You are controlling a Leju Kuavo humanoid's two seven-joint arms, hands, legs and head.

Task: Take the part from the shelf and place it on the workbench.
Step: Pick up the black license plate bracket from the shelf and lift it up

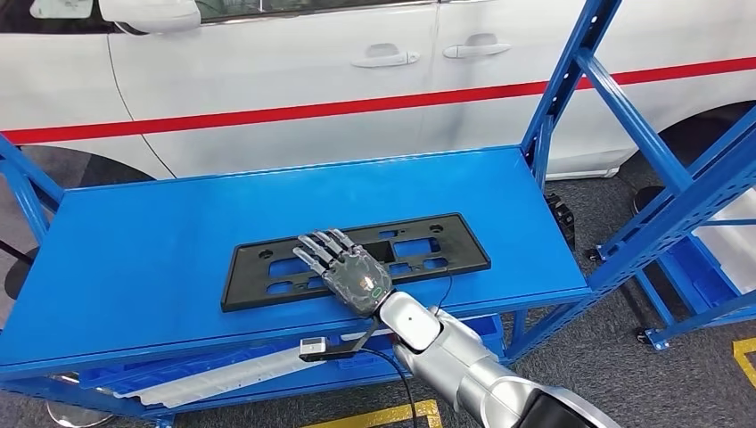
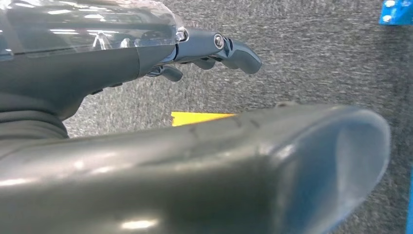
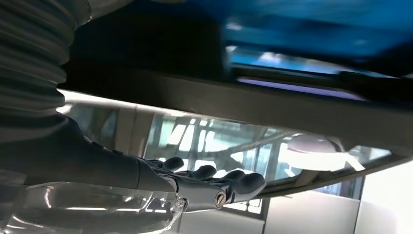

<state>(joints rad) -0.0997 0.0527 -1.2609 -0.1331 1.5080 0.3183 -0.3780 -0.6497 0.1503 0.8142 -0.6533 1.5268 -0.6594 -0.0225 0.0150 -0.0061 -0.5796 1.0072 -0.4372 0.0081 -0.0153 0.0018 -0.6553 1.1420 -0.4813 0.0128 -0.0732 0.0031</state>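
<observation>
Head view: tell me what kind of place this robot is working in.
Probably a car assembly or service workshop. A white car with a red stripe stands right behind a blue metal workbench, a black plastic car part lies on it under the right robot hand, and blue racking stands alongside.

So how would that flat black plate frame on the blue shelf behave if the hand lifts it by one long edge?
The black frame looks thin, long and full of cut-outs, so it probably weighs little and may flex or droop when lifted near one edge. Lying flat on the blue shelf, it would slide rather than roll. The right hand is over its middle.
</observation>
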